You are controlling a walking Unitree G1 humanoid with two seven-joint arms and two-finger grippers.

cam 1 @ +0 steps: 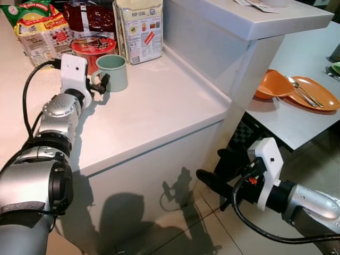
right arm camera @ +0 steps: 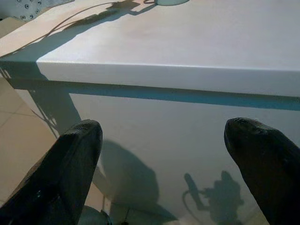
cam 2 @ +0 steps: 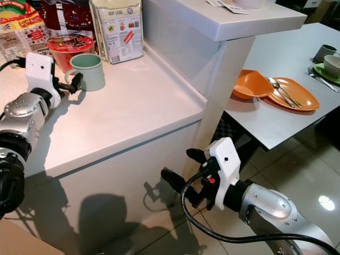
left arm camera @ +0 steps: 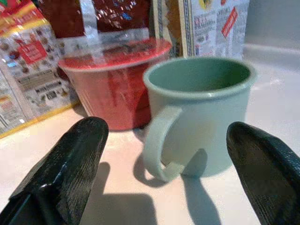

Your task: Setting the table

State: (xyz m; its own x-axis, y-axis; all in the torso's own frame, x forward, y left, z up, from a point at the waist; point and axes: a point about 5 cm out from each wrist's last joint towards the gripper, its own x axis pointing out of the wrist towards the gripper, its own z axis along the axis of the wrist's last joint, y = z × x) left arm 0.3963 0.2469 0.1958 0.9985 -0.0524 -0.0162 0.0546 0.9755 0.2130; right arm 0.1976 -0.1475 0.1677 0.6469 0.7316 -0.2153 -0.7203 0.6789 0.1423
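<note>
The tall pale box (cam 1: pixel 139 29) standing at the back of the surface (cam 1: pixel 154 106) carries printed labels and a red slanted sticker, too small to read. Print on the snack bags (cam 1: pixel 40 29) beside it is likewise unreadable.

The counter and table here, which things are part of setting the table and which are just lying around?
For the job: green mug, at the open left gripper; orange bowl, orange plate and cutlery on the grey table.

Lying about: red tub, food packets, white counter.
</note>
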